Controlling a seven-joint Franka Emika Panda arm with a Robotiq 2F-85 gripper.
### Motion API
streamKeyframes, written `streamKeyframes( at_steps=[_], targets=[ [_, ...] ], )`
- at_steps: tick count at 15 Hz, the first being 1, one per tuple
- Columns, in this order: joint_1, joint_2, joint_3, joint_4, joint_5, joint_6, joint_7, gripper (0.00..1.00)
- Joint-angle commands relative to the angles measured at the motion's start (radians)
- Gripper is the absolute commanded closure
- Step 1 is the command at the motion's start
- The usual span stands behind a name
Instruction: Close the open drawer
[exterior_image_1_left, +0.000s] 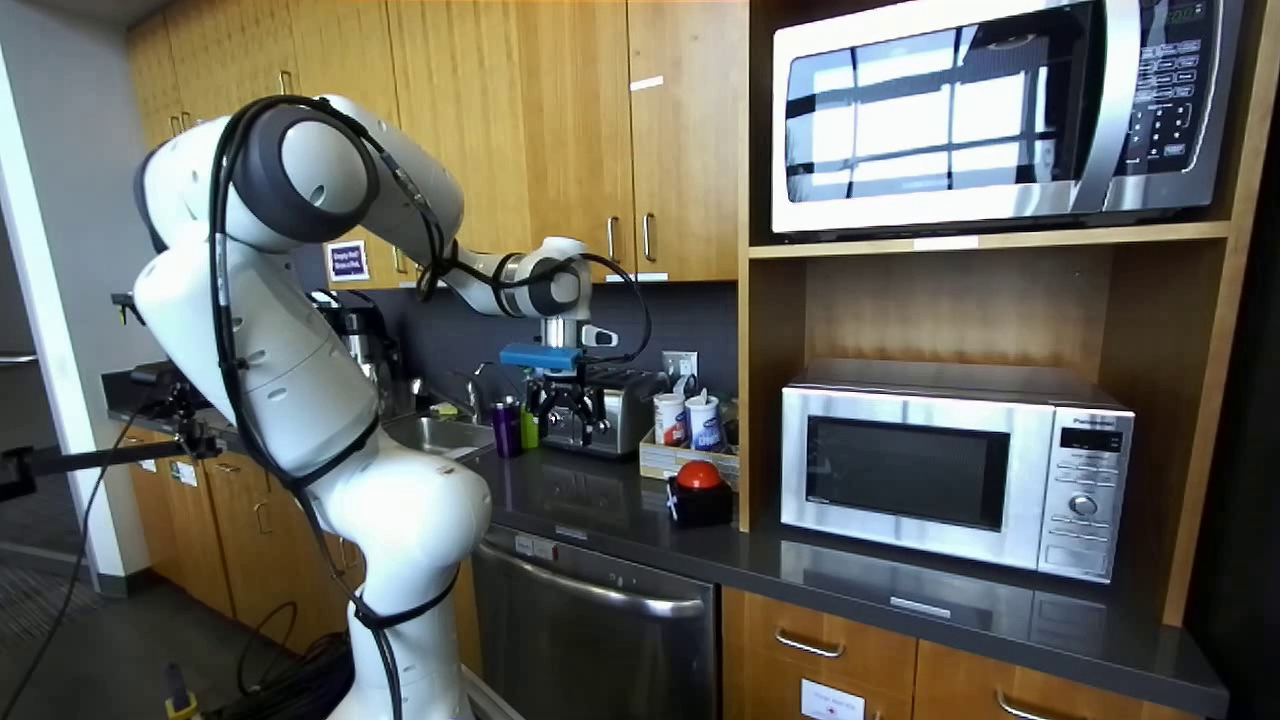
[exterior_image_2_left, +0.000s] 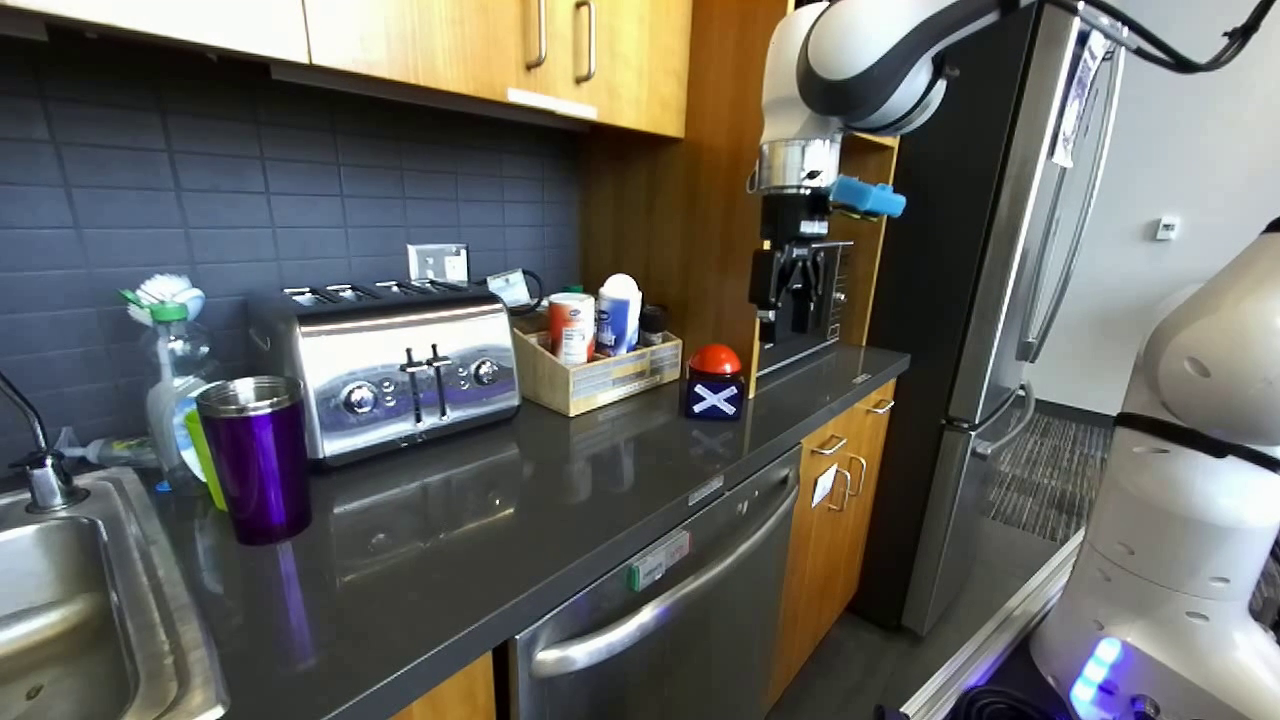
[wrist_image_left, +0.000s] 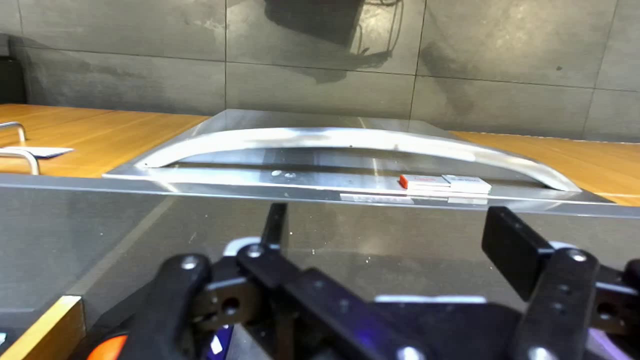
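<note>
The black two-fingered claw (wrist_image_left: 394, 235) hangs fingers-down, raised above the glossy dark grey countertop (wrist_image_left: 375, 245), its fingers (wrist_image_left: 515, 250) spread wide and countertop showing in the gap between them. In both exterior views, a shallow honey-brown wooden drawer front (exterior_image_1_left: 825, 628) with a curved metal pull (exterior_image_1_left: 810, 648) sits lower than the claw, beneath the countertop, well apart from the fingers, and looks flush; a similar wooden drawer front (exterior_image_1_left: 1060, 685) lies farther from the claw. Which of the like fronts is the task's drawer cannot be told for certain. In the wrist view, a honey-brown wooden cabinet face (wrist_image_left: 100, 140) shows past the fingertips, lower than the claw and off to the left in that view. Straight past the fingertips, also lower, is the stainless-steel appliance front (wrist_image_left: 300, 162) with its long bowed metal handle (wrist_image_left: 320, 137). A red dome-topped button (exterior_image_1_left: 698, 474) on a black box (exterior_image_1_left: 705, 506) stands on the countertop, below the claw's level.
</note>
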Motion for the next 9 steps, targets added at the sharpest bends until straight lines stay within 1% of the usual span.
streamKeyframes(
  at_steps=[1,9],
  targets=[
    [-0.001,-0.002,0.005,0.002,0.002,0.001,-0.001,0.00],
    [-0.001,-0.012,0.005,0.002,0.003,0.002,-0.001,0.00]
  ],
)
